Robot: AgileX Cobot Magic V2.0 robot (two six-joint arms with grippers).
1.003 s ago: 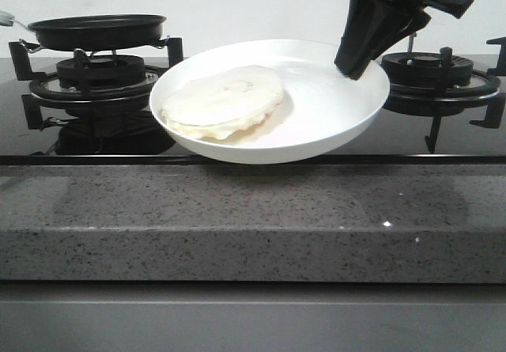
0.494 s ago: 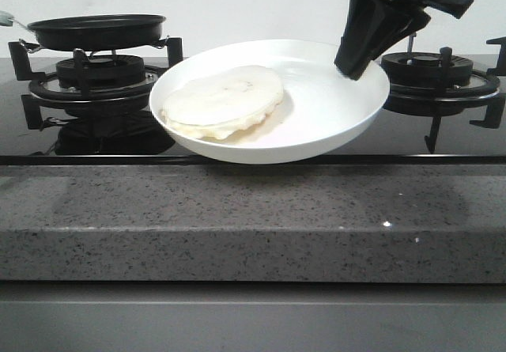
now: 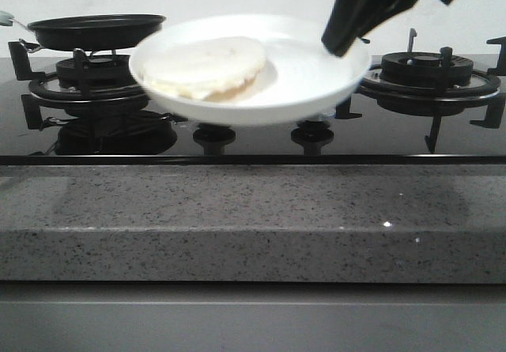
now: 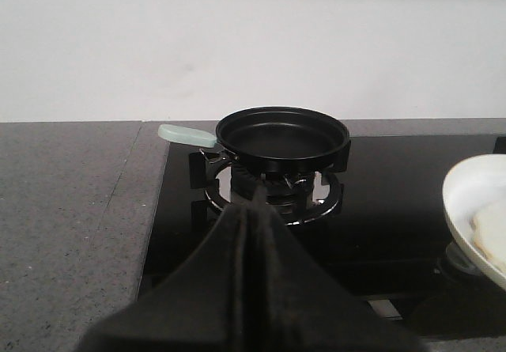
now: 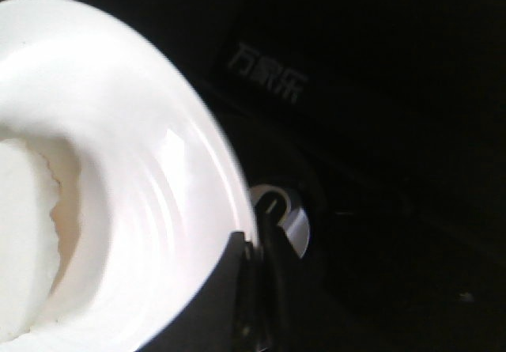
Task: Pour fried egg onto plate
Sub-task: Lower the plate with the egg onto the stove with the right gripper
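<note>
A: Where's the plate [image 3: 308, 79] rn?

B: Held up in the air over the middle of the hob [image 3: 443, 134], clear of the glass. Two control knobs [image 3: 214, 137] show under it. It's blurred in the front view.

A: Who's got it?

B: The right gripper [image 3: 341, 45], clamped on the plate's right rim, arm coming in from the top right. Right wrist view shows the dark fingers [image 5: 253, 289] pinching the rim edge w/ a knob just beyond.

A: And the fried egg [image 3: 204, 67]?

B: On the plate, left half of it, pale underside up, no yolk visible. Wavy edge w/ a slightly browned bit toward the near side.

A: Left arm?

B: The left gripper [image 4: 251, 233] isn't in the front view. Its own wrist cam shows the dark fingers pressed together, nothing between them, pointing at the frying pan [image 4: 282, 136].

A: Pan location?

B: On the burner grate [image 3: 95, 79] at the far-left of the hob, upright, no contents visible, mint-green handle [image 4: 186, 134] sticking out toward the left edge. Plate's well apart from it, to its right. Other burner [image 3: 427, 71] on the far right has nothing on it.
</note>
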